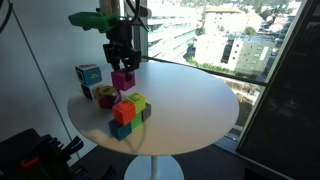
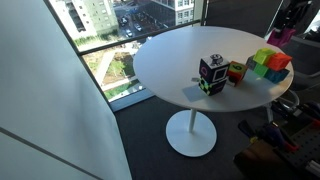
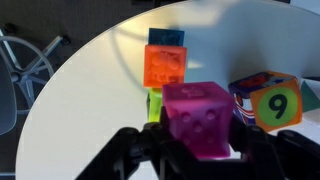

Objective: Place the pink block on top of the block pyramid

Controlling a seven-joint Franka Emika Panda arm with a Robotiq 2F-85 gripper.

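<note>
Pink block [image 3: 200, 120], likely light and rigid, is hanging clamped by its flat sides between the fingers [image 3: 262, 150] above the block pyramid [image 3: 165, 68].

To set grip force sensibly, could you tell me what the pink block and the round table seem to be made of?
The pink block looks like moulded plastic, semi-matte: round stud-like marks show on its face; foam is possible. The table top looks like smooth white laminate, faintly sheened; its core is hidden.
</note>
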